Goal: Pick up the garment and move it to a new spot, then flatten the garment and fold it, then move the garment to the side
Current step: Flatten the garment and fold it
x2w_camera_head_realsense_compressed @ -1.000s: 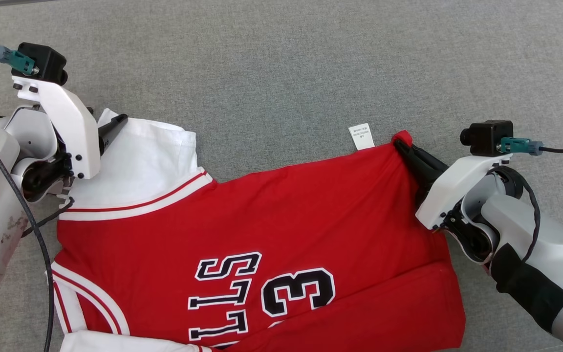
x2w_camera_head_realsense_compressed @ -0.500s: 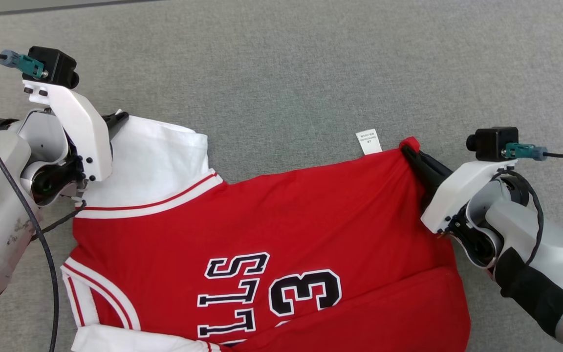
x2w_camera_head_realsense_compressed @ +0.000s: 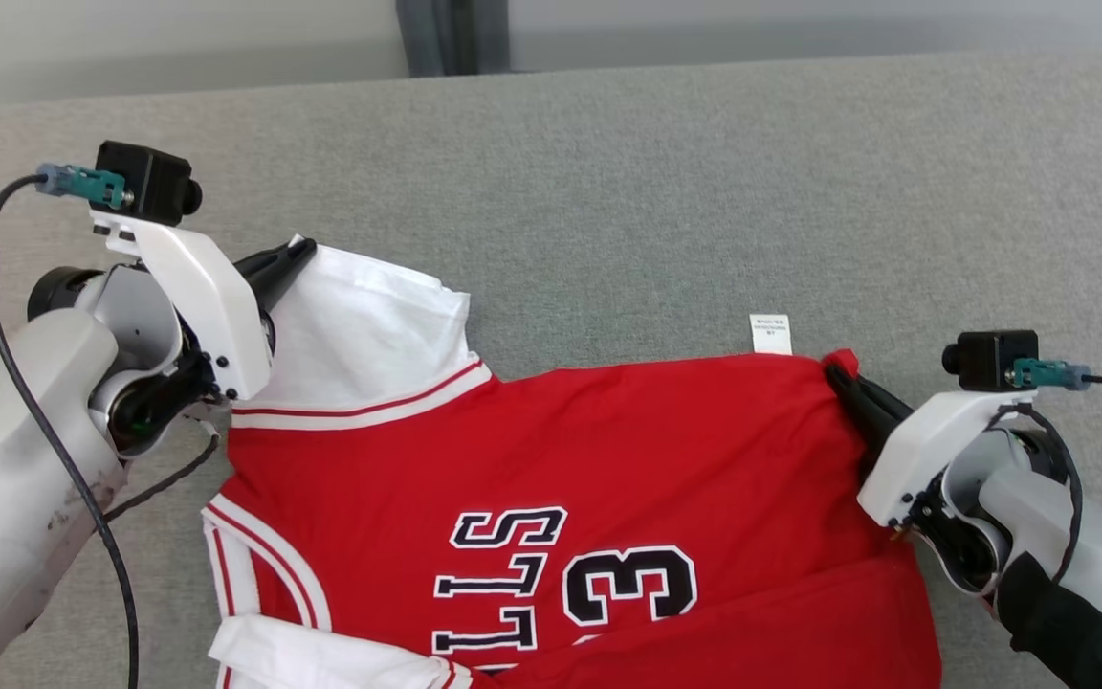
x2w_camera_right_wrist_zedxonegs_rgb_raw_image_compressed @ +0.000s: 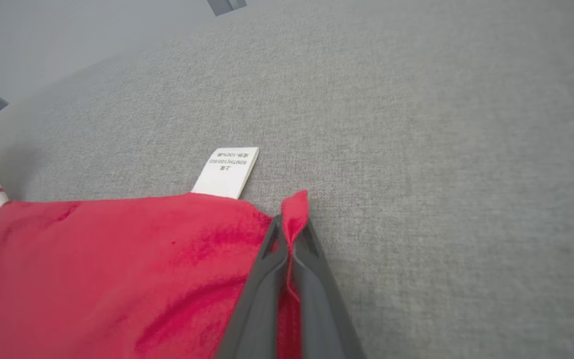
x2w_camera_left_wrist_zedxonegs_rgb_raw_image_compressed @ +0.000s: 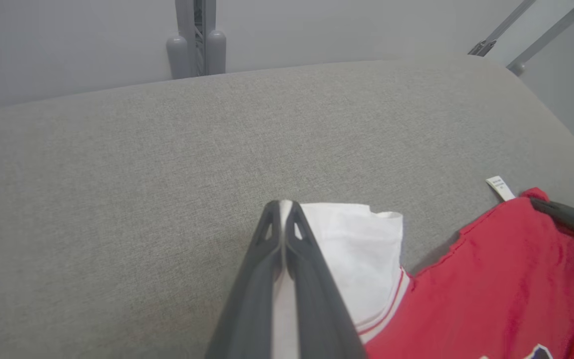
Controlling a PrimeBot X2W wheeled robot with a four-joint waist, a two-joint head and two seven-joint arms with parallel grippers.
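Presently: red jersey (x2w_camera_head_realsense_compressed: pixel 608 459) lies spread, printed side up, on the grey table (x2w_camera_head_realsense_compressed: pixel 608 191), its near part running off the head view's bottom edge. Left claw (x2w_camera_head_realsense_compressed: pixel 300 253) closed tight on the far corner of the white sleeve (x2w_camera_head_realsense_compressed: pixel 360 335) (white cloth shows between the fingers). Right claw (x2w_camera_head_realsense_compressed: pixel 838 375) pinched on the red hem corner, near the white label (x2w_camera_head_realsense_compressed: pixel 770 333), which lies flat on the table.

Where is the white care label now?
Head view, right of centre: the care label pokes out from the jersey onto the grey surface, just left of the right pincer.
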